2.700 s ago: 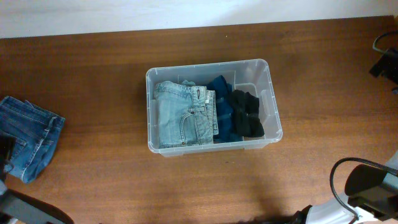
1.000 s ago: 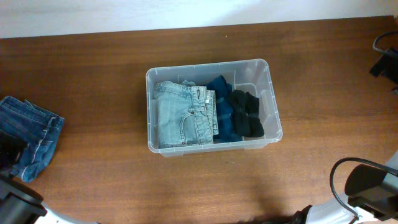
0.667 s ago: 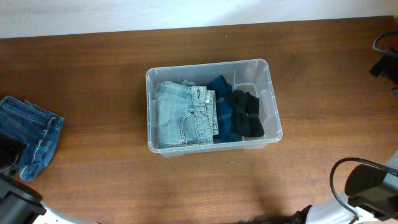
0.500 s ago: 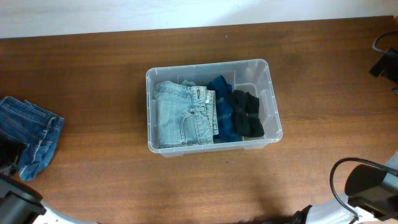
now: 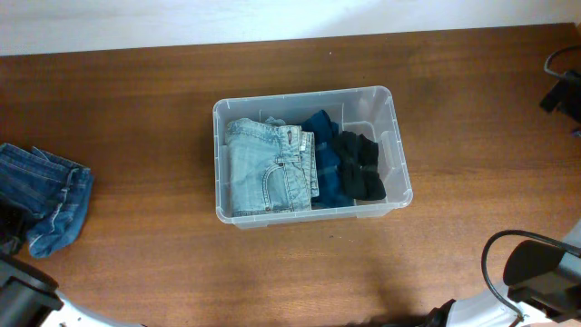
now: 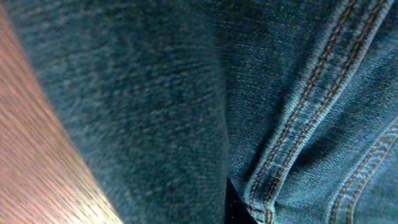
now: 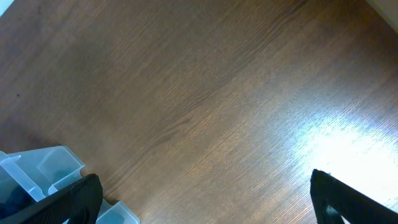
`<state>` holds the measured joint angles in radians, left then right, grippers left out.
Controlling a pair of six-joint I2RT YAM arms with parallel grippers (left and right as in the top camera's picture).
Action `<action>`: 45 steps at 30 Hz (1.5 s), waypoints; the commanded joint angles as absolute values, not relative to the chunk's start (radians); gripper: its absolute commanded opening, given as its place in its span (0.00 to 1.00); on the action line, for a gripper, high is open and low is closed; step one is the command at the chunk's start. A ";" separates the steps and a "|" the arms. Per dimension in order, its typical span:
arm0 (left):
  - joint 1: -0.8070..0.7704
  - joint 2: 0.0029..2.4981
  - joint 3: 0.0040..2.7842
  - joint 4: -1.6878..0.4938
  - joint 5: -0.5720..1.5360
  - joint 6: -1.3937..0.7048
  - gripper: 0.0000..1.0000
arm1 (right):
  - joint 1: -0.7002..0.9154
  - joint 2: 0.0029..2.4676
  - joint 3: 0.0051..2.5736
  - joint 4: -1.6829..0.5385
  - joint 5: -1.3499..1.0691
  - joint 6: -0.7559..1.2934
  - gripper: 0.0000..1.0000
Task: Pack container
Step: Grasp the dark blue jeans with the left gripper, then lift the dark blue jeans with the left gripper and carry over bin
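The container (image 5: pixel 400 145), a clear plastic bin, stands at the table's middle. Inside it lie folded light jeans (image 5: pixel 268 168), a dark blue garment (image 5: pixel 325 173) and a black one (image 5: pixel 359 168). A pair of dark blue jeans (image 5: pixel 50 195) lies bunched at the far left edge. My left gripper (image 5: pixel 7 234) is down on their near edge, shut on the denim. That denim (image 6: pixel 155 93) fills the left wrist view and hides the fingers. My right gripper (image 7: pixel 205 199) is open above bare wood, beside a corner of the container (image 7: pixel 43 168).
The right arm's body (image 5: pixel 536 268) and a black cable loop sit at the bottom right corner. More dark equipment (image 5: pixel 561 86) is at the right edge. The table's far edge runs along the top, against a pale wall.
The dark jeans have bunched up and drawn in toward the left gripper, their right edge now raised into a fold. The container and right arm have not moved.
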<state>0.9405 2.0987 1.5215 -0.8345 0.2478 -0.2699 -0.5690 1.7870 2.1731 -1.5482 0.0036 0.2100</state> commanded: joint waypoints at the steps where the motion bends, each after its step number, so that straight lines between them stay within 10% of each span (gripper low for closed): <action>1: 0.927 2.156 1.564 -0.931 0.459 -0.266 0.01 | -0.570 1.787 2.171 -1.549 0.012 0.214 0.99; 32: 0.651 1.847 1.927 -1.163 0.474 -0.287 0.01 | -0.570 1.787 2.171 -1.549 0.012 0.214 0.99; 45: 0.279 1.683 2.138 -1.191 0.479 -0.344 0.01 | -0.570 1.787 2.171 -1.549 0.012 0.214 0.99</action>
<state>0.3782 1.7805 2.0315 -1.2095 0.4187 -0.3218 -0.5690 1.7870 2.1731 -1.5482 0.0032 0.2096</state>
